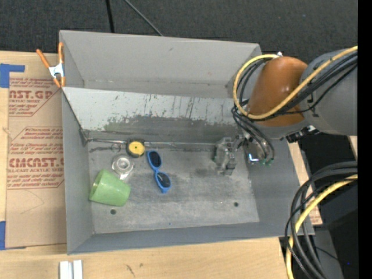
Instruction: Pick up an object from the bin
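My gripper (225,158) hangs low over the bare floor in the right part of the bin, with nothing visible between its fingers. A pair of blue sunglasses (158,171) lies to its left, near the middle of the floor. Further left a small yellow round thing (136,149) rests by the back wall. Beside it stands a small clear glass-like piece (122,166). A light green cup (110,188) lies on its side at the bin's left.
The arm with its orange cover and looping yellow cables comes in over the bin's right rim. All loose things lie in the left half of the bin.
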